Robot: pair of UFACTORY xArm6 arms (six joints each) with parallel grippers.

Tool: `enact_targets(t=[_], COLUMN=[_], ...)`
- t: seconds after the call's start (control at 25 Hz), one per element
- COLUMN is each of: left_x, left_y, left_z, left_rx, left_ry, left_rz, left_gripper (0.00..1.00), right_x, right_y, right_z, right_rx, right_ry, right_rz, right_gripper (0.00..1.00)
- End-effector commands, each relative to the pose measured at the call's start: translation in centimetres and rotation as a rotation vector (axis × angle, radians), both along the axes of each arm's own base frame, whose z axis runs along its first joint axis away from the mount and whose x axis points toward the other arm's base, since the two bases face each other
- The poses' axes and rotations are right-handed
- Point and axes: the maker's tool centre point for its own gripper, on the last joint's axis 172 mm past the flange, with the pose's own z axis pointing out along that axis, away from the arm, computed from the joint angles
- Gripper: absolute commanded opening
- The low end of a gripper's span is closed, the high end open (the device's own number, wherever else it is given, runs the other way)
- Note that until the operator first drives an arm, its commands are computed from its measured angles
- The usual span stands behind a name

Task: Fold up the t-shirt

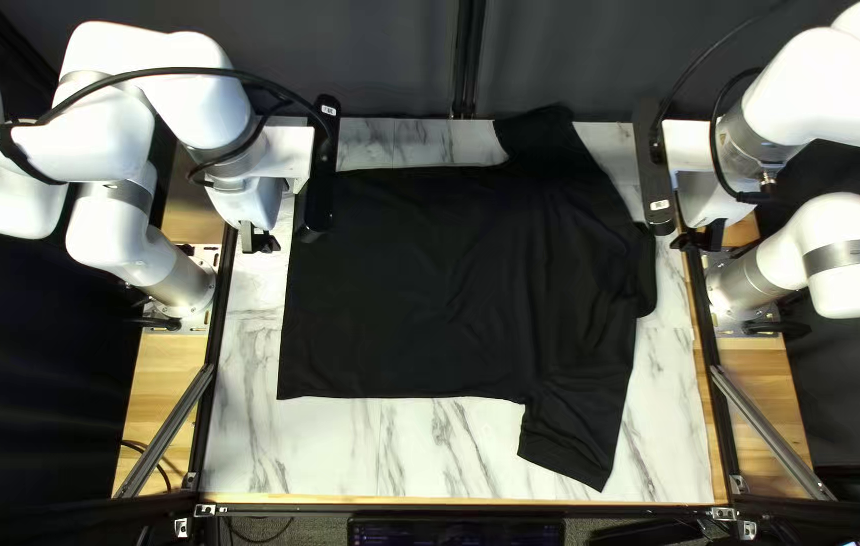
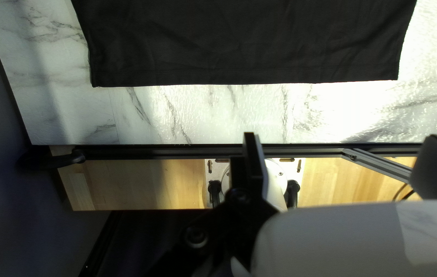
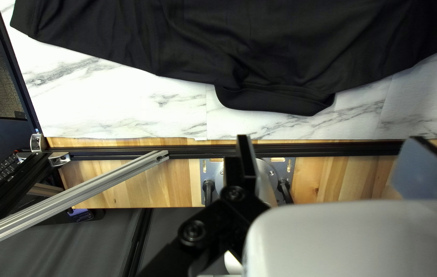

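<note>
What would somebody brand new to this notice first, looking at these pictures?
Probably the big black t-shirt, spread out across the marbled tabletop, its collar toward the right of the top left view. Next, the white left arm and right arm, reaching in from opposite sides.

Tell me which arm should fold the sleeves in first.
Right, I'd judge. Its claw hovers just beyond the collar, at the end where both sleeves spread out; the left claw is beyond the hem, farther from them.

The cloth t-shirt [image 1: 420, 283] looks matt, the tabletop [image 2: 331, 110] glossy.
</note>
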Motion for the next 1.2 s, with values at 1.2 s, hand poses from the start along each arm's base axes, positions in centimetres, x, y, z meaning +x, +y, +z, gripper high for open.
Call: enact_targets(t=[1.2], left_x=[-0.8], left_y=[-9.3], left_z=[-15.6], left_rx=[0.191], left_ry=[0.046], left_rz=[0.028], left_gripper=[1.0], right_x=[1.3], right_y=[17.4], right_z=[-17.2], right_rx=[-0.299], right_ry=[-0.012], right_rz=[-0.116], right_gripper=[1.0])
